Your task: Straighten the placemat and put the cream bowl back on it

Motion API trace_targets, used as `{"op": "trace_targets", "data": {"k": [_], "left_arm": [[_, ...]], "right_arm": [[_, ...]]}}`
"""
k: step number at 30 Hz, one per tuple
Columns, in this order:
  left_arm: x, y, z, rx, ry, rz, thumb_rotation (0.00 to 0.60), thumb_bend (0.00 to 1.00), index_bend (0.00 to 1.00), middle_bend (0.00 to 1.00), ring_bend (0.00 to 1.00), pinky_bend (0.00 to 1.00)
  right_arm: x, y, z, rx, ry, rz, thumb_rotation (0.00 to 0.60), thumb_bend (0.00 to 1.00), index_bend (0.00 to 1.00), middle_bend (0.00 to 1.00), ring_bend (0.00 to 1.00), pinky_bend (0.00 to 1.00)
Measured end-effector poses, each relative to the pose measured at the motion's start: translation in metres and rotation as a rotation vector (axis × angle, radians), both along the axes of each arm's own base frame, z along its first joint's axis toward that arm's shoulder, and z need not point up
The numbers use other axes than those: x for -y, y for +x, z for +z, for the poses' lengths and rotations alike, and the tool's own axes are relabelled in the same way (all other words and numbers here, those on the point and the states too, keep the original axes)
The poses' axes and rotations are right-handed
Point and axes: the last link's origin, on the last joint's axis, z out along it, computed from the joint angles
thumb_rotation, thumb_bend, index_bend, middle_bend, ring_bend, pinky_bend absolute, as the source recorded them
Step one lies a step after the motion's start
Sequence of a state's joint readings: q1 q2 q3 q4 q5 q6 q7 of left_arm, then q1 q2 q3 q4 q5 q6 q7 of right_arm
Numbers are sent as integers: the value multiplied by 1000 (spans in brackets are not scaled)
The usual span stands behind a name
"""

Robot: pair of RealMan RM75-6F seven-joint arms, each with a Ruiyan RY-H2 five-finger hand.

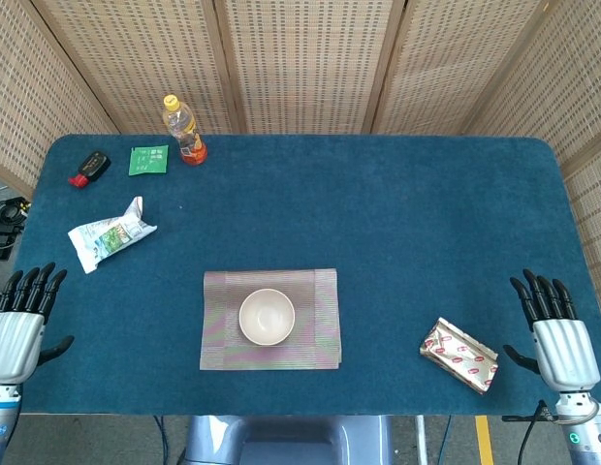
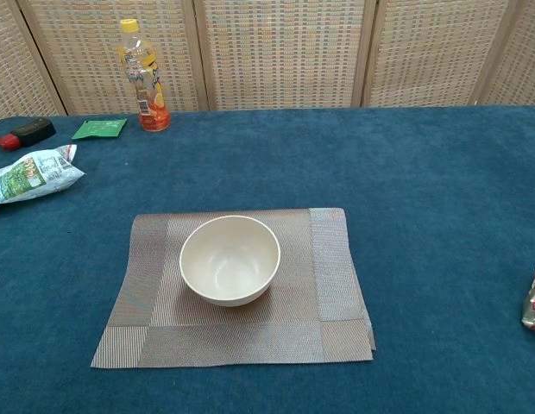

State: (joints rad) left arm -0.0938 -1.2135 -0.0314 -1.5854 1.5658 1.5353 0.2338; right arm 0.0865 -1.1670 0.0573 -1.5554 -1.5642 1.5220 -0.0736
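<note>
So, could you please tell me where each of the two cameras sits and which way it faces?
Head view: high above the near edge, looking steeply down on the whole table; the left robot hand and right robot hand show at the bottom corners.
Chest view: low at the near edge, looking across toward the screens; no robot hand shows.
Shared: bowl on placemat, bottle, white bag.
</note>
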Motion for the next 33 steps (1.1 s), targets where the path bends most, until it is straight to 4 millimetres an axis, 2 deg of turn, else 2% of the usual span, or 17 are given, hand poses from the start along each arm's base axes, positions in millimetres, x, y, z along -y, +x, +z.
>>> {"op": "trace_targets", "data": {"k": [2,6,12,16,22,25,33], "left_arm": [[-3,3,-2,-2,-7,-13,600,142,23,0,0,0],[-13,16,-6,-34,-23,-76,600,148,138,0,0,0],[-33,45,-27,-84,-79,-193,600,157,300,0,0,0],[-43,69,-53,-109,-137,-266,600,162,365,0,0,0],[-50,104,-97,-121,-229,-351,600,171,403,0,0,0],[-53,116,-116,-122,-265,-368,600,173,425,0,0,0],[-60,135,-151,-117,-327,-375,600,178,466,0,0,0]], "right_arm": [[0,0,0,3,-1,-2,600,94,0,0,0,0],[1,0,1,7,0,-2,600,95,0,0,0,0],[2,-1,2,15,1,-7,600,94,0,0,0,0],[2,-2,5,27,-6,-10,600,94,0,0,0,0],[4,-4,11,54,-18,-17,600,94,0,0,0,0],[5,-6,14,66,-22,-23,600,94,0,0,0,0],[6,-8,20,92,-31,-27,600,94,0,0,0,0]]}}
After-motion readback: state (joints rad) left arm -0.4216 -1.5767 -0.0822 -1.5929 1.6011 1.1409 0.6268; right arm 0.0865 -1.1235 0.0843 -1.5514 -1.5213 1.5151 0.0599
